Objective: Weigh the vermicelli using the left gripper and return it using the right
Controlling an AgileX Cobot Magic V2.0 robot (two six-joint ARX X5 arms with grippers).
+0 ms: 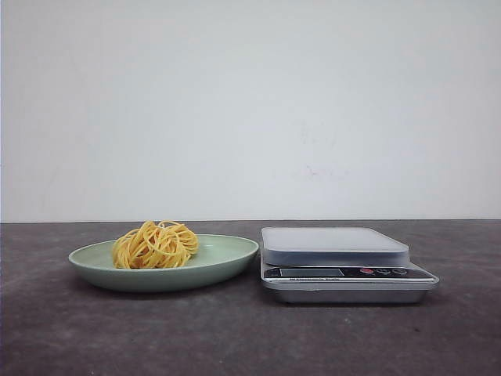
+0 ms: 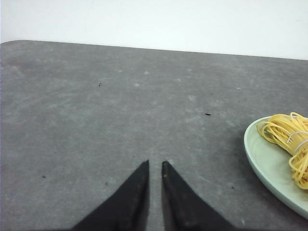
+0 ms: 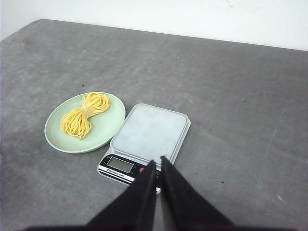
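The vermicelli (image 1: 155, 244) is a yellow-orange nest lying around the middle of a pale green plate (image 1: 227, 254). Just right of the plate stands a silver kitchen scale (image 1: 335, 243) with nothing on its platform. Neither gripper shows in the front view. In the left wrist view my left gripper (image 2: 155, 163) hovers over bare table, its black fingers nearly together and holding nothing, with the vermicelli (image 2: 288, 139) and plate (image 2: 262, 159) off to one side. My right gripper (image 3: 158, 160) is shut and empty, above the scale (image 3: 149, 130), well back from the vermicelli (image 3: 83, 114).
Everything rests on a dark grey table (image 1: 250, 337) that ends at a white wall (image 1: 250, 110) well behind the plate and scale. A rounded table corner (image 3: 43, 21) appears in the right wrist view.
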